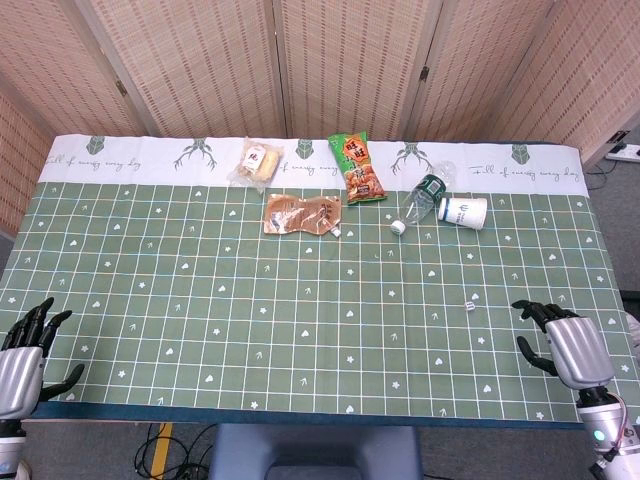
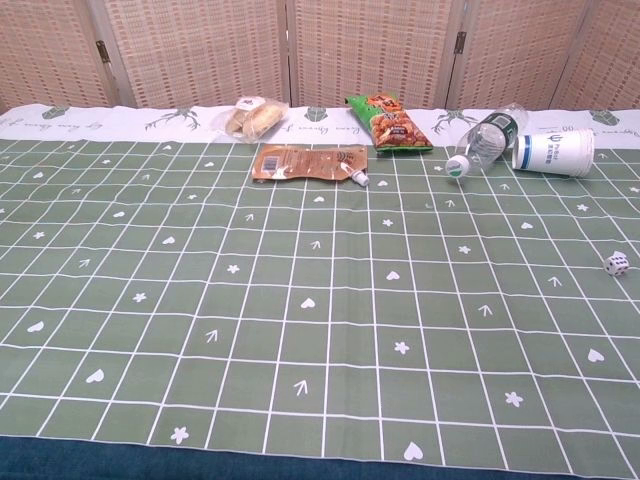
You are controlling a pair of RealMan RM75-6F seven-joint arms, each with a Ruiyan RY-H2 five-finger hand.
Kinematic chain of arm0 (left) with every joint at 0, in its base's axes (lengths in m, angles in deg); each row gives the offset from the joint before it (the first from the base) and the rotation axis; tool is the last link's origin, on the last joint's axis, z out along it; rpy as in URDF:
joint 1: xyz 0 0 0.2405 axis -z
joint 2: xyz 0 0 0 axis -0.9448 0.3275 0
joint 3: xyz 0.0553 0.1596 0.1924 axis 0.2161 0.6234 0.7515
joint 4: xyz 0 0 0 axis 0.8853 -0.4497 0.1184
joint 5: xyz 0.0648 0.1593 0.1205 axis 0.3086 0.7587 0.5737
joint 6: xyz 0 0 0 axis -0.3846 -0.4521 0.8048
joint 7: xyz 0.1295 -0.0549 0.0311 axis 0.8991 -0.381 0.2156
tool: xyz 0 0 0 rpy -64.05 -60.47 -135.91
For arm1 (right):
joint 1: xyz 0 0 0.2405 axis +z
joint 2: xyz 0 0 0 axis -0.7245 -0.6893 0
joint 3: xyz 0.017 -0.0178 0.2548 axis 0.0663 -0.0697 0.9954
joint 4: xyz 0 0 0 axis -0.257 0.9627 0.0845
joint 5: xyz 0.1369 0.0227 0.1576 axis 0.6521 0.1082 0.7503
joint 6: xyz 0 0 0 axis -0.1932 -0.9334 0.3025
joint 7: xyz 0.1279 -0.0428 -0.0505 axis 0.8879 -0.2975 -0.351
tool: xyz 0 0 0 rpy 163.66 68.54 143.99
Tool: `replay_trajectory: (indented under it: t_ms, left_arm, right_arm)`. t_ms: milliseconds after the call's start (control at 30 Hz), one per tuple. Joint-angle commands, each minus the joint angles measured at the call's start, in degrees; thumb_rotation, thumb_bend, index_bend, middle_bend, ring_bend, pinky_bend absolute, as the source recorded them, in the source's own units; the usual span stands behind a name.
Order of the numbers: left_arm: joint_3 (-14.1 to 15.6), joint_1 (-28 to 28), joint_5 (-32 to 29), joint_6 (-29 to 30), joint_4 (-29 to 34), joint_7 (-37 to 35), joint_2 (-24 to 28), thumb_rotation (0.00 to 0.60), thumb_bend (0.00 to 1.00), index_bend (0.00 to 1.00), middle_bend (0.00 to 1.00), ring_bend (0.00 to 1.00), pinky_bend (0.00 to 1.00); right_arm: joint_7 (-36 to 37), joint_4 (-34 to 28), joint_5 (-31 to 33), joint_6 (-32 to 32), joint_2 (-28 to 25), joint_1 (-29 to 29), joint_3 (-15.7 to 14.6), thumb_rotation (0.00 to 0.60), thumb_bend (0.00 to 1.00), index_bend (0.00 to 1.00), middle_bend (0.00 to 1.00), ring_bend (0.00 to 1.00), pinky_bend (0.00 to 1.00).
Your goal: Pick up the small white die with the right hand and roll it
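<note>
The counter (image 1: 300,330) carries a green checked cloth. At its near corners rest the left hand (image 1: 22,365) and the right hand (image 1: 570,345), both empty with fingers spread apart. Along the far side lie a green snack bag (image 1: 358,168), a brown pouch (image 1: 300,214), a clear bottle (image 1: 425,195) on its side, a tipped paper cup (image 1: 462,212) and a wrapped pastry (image 1: 256,162). The die (image 1: 470,303) sits alone on the cloth, near the right hand but apart from it.
</note>
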Motion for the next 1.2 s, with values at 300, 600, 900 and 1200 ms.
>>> replay_trajectory:
  t_ms: [300,600,900,1200]
  left_arm:
    - [0.20,-0.05,0.44,0.29,0.31,0.11,-0.06,0.600,0.27,0.17,0.00,0.04,0.15]
    - [0.41,-0.23,0.64,0.55,0.79,0.30,0.07,0.600,0.27,0.17,0.00,0.04,0.15]
    - [0.60,-0.78,-0.32,0.51,0.85,0.54,0.43,0.600,0.27,0.17,0.00,0.04,0.15]
    - [0.68,-1.03,-0.82,0.34,0.74,0.62,0.57,0.600,0.27,0.17,0.00,0.04,0.15]
  right_arm:
    - [-0.32,0.72,0.12,-0.34,0.65,-0.24,0.98,0.600,0.30,0.30,0.49,0.54,0.58]
    - [-4.59,3.81,5.08,9.62,3.53,5.48,4.12,0.600,0.30,0.31,0.80,0.86,0.84]
    - [-6.74,11.88,9.82,20.77,10.22,11.67,5.37,0.600,0.30,0.37,0.90,0.94,0.88]
    - [-6.82,18.53,11.88,25.65,14.88,14.25,5.13,0.600,0.30,0.39,0.90,0.96,0.88]
